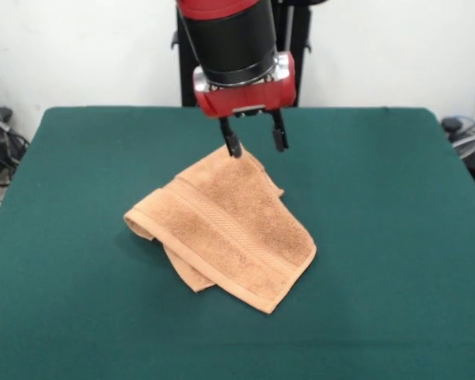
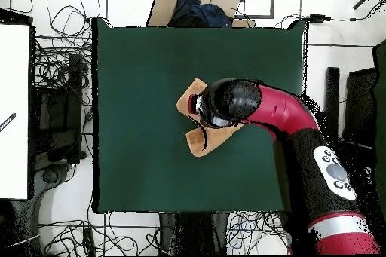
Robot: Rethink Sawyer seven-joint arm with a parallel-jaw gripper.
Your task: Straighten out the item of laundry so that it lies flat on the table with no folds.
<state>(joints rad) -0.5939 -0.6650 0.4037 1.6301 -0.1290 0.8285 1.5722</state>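
Peach-orange terry-cloth towel [image 1: 226, 233], folded over itself with a woven border band on top, lying near the centre of the dark green felt-covered table [image 1: 396, 237]. Beyond it, the red and black arm's gripper [image 1: 255, 141], fingers spread and empty, above the towel's far corner.

In the overhead view the arm [image 2: 279, 114] covers most of the towel [image 2: 197, 142] and all of the gripper. In the front view the towel [image 1: 229, 229] is doubled over, so its lower layers are hidden; the tag cannot be found. The arm [image 1: 229, 36] is cut by the top edge, the table [image 1: 63, 317] by the bottom edge.
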